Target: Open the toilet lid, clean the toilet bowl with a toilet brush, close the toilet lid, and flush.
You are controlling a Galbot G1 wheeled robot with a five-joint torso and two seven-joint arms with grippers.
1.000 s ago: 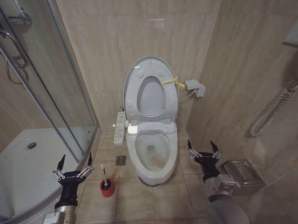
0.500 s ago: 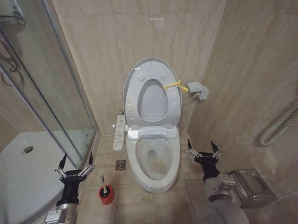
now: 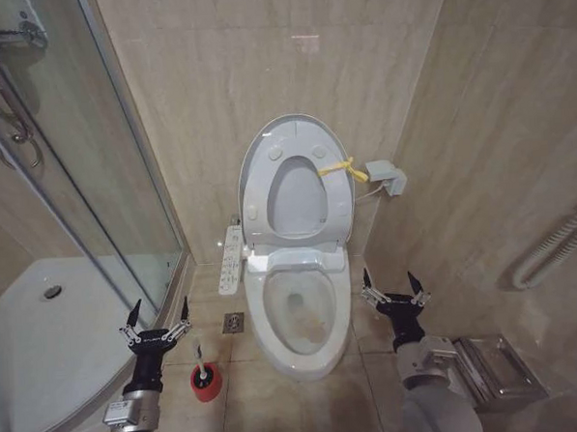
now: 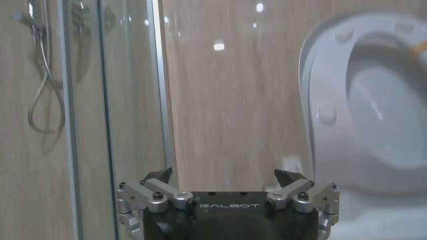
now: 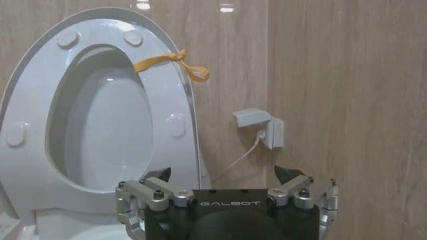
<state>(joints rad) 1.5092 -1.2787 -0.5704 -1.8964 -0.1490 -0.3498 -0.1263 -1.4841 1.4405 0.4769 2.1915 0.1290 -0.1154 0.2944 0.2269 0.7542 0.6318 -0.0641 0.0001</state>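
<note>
Lid's already up, so the brush is your next pick.

Toilet lid (image 3: 294, 182) stands upright against the far wall with the seat ring raised against it; yellow strap (image 3: 344, 168) is tied at its right edge. Toilet bowl (image 3: 295, 312) sits open below, centre of scene, drain visible at the bottom.

Toilet brush (image 3: 199, 361) stands in its red cup holder (image 3: 205, 382) on the floor, just left of the bowl's near end, between the bowl and the shower tray (image 3: 43, 335). The thin white handle sticks up, roughly upright with a slight tilt.

Left end effector (image 3: 158, 329) hovers just left of the brush handle, near its top, fingers spread wide, holding nothing. Right end effector (image 3: 393, 294) hangs right of the bowl, also wide open and empty.

Handling, my read:
- The brush looks light and stiff. The handle is thin, smooth plastic, so expect it to slip or rotate in the grip. Pinch the upper part of the handle, square on, and close firmly.
- The holder looks light too and may lift or tip with the brush if the bristles bind. Pull straight up along the handle axis.
- The bristle head is soft, so it will flex against the bowl. The ceramic is hard and glossy; don't ram it.
- The lid looks like light, glossy plastic on a hinge. Take it by the strap or top edge for closing.
</note>
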